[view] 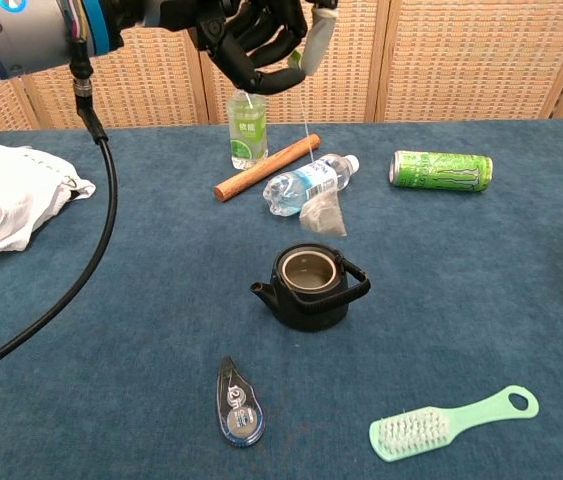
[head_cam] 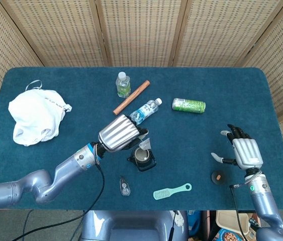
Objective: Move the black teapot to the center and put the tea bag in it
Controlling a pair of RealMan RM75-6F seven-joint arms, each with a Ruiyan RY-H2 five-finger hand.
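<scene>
The black teapot (head_cam: 143,157) (view: 310,287) stands lidless near the table's middle, spout to the left. My left hand (head_cam: 119,133) (view: 261,40) hovers above it, pinching the tag of the tea bag (view: 322,213) (head_cam: 145,143), which hangs on its string just above and behind the pot's opening. My right hand (head_cam: 243,150) hovers at the right edge of the table, fingers apart and holding nothing; the chest view does not show it.
Behind the pot lie a water bottle (view: 306,183), a wooden stick (view: 265,167), an upright green bottle (view: 247,129) and a green can (view: 441,170). A white cloth (head_cam: 35,115) is at the left. A correction-tape dispenser (view: 237,404), a mint brush (view: 451,422) and a small brown disc (head_cam: 216,176) lie in front.
</scene>
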